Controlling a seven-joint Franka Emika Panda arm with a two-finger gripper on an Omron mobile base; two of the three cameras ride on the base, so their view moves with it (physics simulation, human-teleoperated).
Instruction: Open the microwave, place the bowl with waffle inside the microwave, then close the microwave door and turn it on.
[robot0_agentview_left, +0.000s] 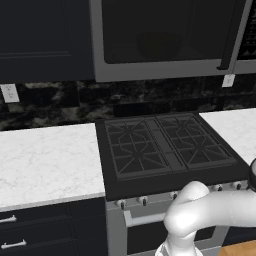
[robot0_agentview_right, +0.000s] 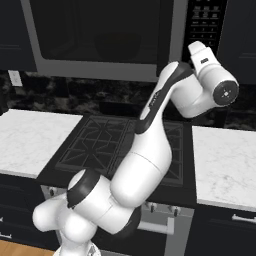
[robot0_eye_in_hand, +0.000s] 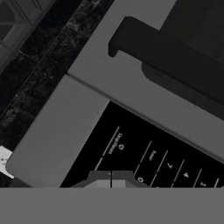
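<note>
**Fingers at the keypad, door shut**

The arm reached up to the right end of the microwave (robot0_agentview_right: 115, 37), and its fingers (robot0_eye_in_hand: 111, 179) were pressed together, holding nothing, right at the dark control panel (robot0_eye_in_hand: 148, 157). In the hand view the stop key's label sat just beyond the tips, slightly to one side, with the number keys trailing off along the panel. The microwave door (robot0_agentview_left: 165, 30) looked closed, its bar handle (robot0_eye_in_hand: 170, 54) lying farther off past the grey frame. A rounded shape behind the glass may have been the bowl (robot0_agentview_left: 160, 45), too dim to be sure.
</note>
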